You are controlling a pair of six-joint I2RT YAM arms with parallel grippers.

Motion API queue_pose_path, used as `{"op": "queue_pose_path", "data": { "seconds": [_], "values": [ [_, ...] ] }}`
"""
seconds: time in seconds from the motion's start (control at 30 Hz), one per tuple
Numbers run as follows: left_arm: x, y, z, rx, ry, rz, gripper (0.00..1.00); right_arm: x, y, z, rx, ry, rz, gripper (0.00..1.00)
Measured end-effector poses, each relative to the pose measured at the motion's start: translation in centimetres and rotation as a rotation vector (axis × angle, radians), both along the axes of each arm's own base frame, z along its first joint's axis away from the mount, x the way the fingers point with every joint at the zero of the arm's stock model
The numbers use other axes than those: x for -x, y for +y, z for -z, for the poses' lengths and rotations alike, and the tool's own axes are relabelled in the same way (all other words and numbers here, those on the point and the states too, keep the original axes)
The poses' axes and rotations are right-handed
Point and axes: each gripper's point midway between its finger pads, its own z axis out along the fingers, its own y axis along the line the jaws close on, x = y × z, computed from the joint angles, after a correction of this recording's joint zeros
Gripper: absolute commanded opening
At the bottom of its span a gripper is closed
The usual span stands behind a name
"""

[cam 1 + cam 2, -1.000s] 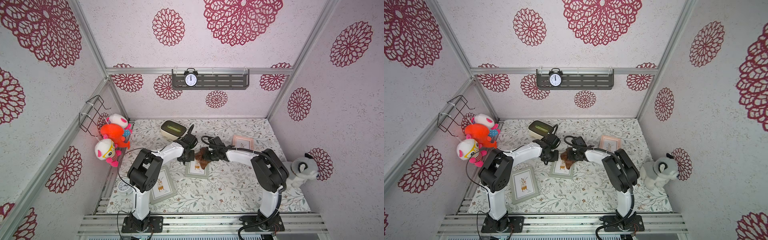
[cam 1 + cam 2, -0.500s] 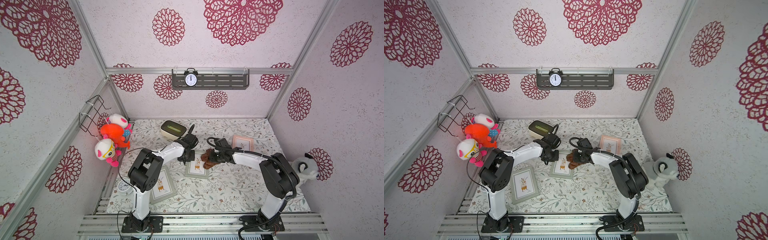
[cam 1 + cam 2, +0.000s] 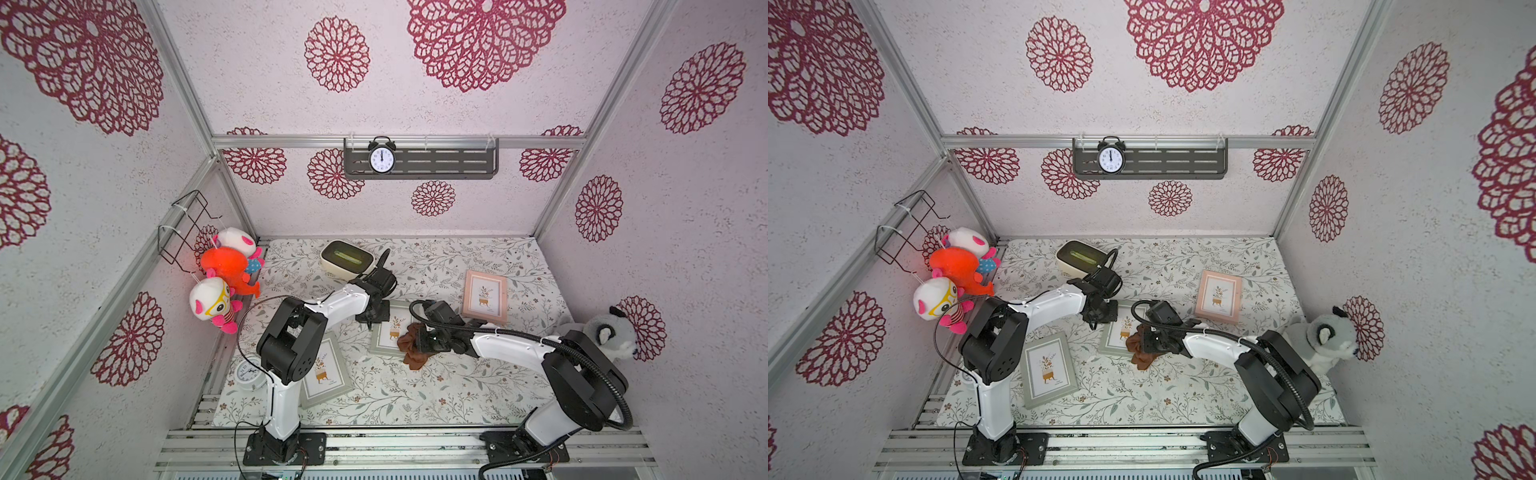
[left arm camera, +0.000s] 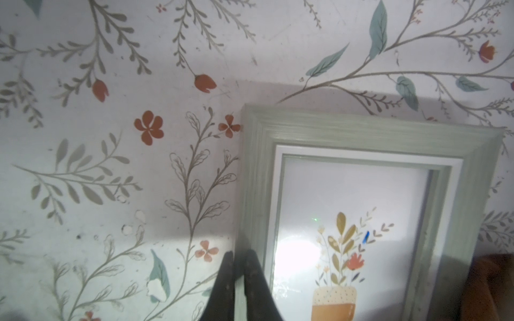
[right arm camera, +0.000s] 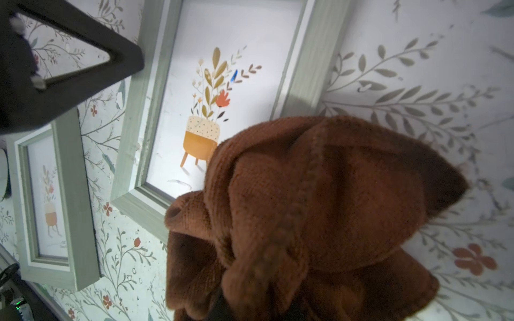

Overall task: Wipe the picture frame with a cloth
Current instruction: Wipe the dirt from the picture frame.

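**Right gripper** point(image 3: 424, 338): jaws closed on a thick gather of the cloth point(image 5: 319, 208). Its fingertips are buried in the pile and cannot be seen.

**Left gripper** point(image 4: 238, 278): fingers all but together, with the tips on the outer rail of the sage-green picture frame point(image 3: 388, 332). Whether it is pinching or only pressing cannot be told.

**Cloth:** rust-brown, plush and limp. It lies crumpled over the frame corner nearest the right arm and spills onto the floral table cover point(image 3: 415, 395). Judged light, soft and shapeless under drag. Best held by a bunched fold, leaving a loose pad to trail.

**Frame:** lies flat, between a second green frame point(image 3: 322, 374) and a pink frame point(image 3: 485, 296). Judged rigid, light and apt to slide, with a fragile pane. Steady it by a rail, not the pane.

**Obscured:**
- One frame corner is under the cloth.
- The frame's lower part is cut off in the left wrist view.
- Glare on the pane masks any dirt.
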Motion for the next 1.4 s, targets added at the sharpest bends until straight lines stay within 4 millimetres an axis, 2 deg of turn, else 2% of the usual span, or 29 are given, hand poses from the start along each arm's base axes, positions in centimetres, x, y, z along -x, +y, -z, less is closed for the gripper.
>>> {"op": "queue_pose_path", "data": {
  "seconds": [0.2,0.43,0.57,0.67,0.77,1.0,1.27,1.4],
  "values": [
    [0.0,0.0,-0.1,-0.003,-0.003,0.001,0.1,-1.6,0.6,0.1,0.0,0.001,0.012,0.0],
    [0.0,0.0,-0.1,-0.005,-0.007,0.001,0.1,-4.6,-0.4,-0.2,0.007,-0.029,0.041,0.0],
    [0.1,0.0,-0.1,-0.007,-0.009,0.001,0.1,-4.8,-0.6,-0.2,0.009,-0.033,0.041,0.0],
    [0.1,0.0,-0.1,-0.007,-0.009,0.001,0.1,-4.2,-0.4,-0.2,0.007,-0.041,0.03,0.0],
    [0.1,0.0,-0.1,-0.007,-0.009,0.001,0.1,-2.7,-0.3,-0.2,0.005,-0.036,0.009,0.0],
    [0.1,0.1,-0.1,-0.01,-0.01,0.001,0.09,2.4,-0.4,0.0,-0.018,-0.007,-0.021,0.0],
    [0.2,-0.1,-0.1,-0.014,-0.012,0.006,0.08,3.2,0.5,-0.1,-0.007,-0.031,-0.039,0.0],
    [0.2,-0.1,-0.1,-0.013,-0.012,0.006,0.07,3.2,2.5,-0.4,0.007,-0.06,-0.076,0.0]
  ]
}}
